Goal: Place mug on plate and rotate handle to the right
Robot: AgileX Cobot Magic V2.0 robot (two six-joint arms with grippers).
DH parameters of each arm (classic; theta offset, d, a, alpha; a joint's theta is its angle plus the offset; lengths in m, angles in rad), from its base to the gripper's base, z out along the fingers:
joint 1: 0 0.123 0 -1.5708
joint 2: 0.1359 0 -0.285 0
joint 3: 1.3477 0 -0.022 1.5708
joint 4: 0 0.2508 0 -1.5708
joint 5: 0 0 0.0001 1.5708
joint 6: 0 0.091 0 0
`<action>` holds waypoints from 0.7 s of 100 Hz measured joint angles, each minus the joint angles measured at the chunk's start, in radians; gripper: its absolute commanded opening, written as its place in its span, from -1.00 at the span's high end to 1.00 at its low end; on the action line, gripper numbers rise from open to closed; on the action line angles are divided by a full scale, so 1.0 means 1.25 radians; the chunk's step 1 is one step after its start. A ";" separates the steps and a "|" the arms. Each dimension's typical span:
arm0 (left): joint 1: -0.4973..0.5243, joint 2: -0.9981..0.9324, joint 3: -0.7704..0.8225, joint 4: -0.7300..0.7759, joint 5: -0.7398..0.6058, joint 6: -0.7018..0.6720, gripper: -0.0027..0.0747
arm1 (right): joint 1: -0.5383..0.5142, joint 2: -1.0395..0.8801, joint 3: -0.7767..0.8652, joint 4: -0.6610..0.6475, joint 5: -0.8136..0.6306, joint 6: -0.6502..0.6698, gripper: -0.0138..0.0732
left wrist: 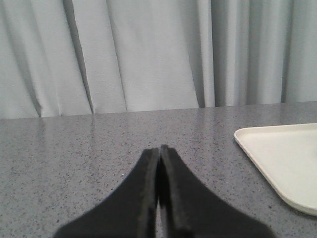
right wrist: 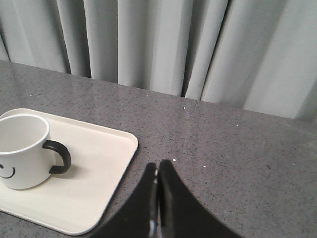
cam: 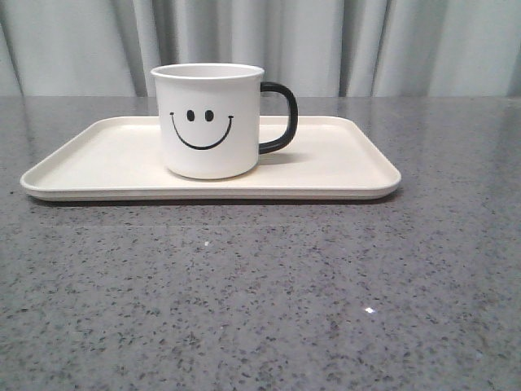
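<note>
The grey speckled table stretches out in front of the pale curtain, and there in the middle lies the cream plate — wide, flat, low-rimmed. On it stands the mug, upright, a little left of the plate's centre, smiley face looking straight at the front camera. The black handle sticks out to the right — so from where I stand, both halves of the job look finished: mug on plate, handle pointing right.

Neither arm shows in the front view. The left gripper hangs over bare table with its black fingers pressed together and nothing between them, only a corner of the plate off to one side. The right gripper is the same story — fingers together, empty, just beside the plate's near corner, well apart from the mug.

Nothing appears left to do, I'd judge, beyond keeping clear.
</note>
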 measured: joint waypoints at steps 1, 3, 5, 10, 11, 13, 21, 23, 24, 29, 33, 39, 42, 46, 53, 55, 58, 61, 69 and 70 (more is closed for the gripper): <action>0.001 -0.002 0.000 0.000 -0.002 0.000 0.98 | 0.000 0.000 0.000 0.000 0.000 0.000 0.94; 0.001 -0.004 0.000 0.000 -0.008 0.000 0.98 | 0.000 0.000 0.000 0.000 0.000 0.000 0.94; 0.001 -0.007 0.000 0.000 -0.016 0.000 0.98 | 0.000 0.000 0.000 0.000 0.001 0.000 0.94; 0.001 -0.007 0.000 0.000 -0.025 0.000 0.98 | 0.000 0.000 0.000 0.000 0.001 0.000 0.94; 0.001 -0.007 0.000 0.000 -0.026 0.000 0.98 | 0.000 0.000 0.000 0.000 0.001 0.000 0.94; 0.001 -0.007 0.000 0.000 -0.029 0.000 0.98 | 0.000 0.000 0.000 0.001 0.001 0.000 0.94; 0.001 -0.007 0.000 0.000 -0.039 0.000 0.98 | 0.000 0.000 0.000 0.001 0.001 0.000 0.94; 0.001 -0.007 0.000 0.000 -0.040 0.000 0.98 | 0.000 0.000 0.000 0.001 0.001 0.000 0.94; 0.001 -0.007 0.000 0.000 -0.042 0.000 0.98 | 0.000 0.000 0.000 0.001 0.001 0.000 0.94; 0.001 -0.007 0.000 0.000 -0.043 0.000 0.98 | 0.000 0.000 0.000 0.001 0.001 0.000 0.94; 0.001 -0.007 0.000 0.000 -0.043 0.000 0.98 | 0.000 0.000 0.000 0.001 0.001 0.000 0.94; 0.001 -0.007 0.000 0.000 -0.043 0.000 0.98 | 0.000 0.000 0.000 0.001 0.001 0.000 0.94; 0.001 -0.007 0.000 0.000 -0.043 0.000 0.98 | 0.000 0.000 0.000 0.001 0.001 0.000 0.94; 0.001 -0.007 0.000 0.000 -0.043 0.000 0.98 | 0.000 0.000 0.000 0.001 0.001 0.000 0.94; 0.001 -0.007 0.000 0.000 -0.043 0.000 0.98 | 0.000 0.000 0.000 0.001 0.001 0.000 0.94; 0.001 -0.007 0.000 0.000 -0.043 0.000 0.98 | 0.000 0.000 0.000 0.001 0.001 0.000 0.94; 0.001 -0.007 0.000 0.000 -0.043 0.000 0.98 | 0.000 0.000 0.000 0.001 0.001 0.000 0.94; 0.001 -0.007 0.000 0.000 -0.043 0.000 0.98 | 0.000 0.000 0.000 0.001 0.001 0.000 0.94; 0.001 -0.007 0.000 0.000 -0.043 0.000 0.98 | 0.000 0.000 0.000 0.001 0.001 0.000 0.94; 0.001 -0.007 0.000 0.000 -0.043 0.000 0.98 | 0.000 0.000 0.000 0.001 0.001 0.000 0.94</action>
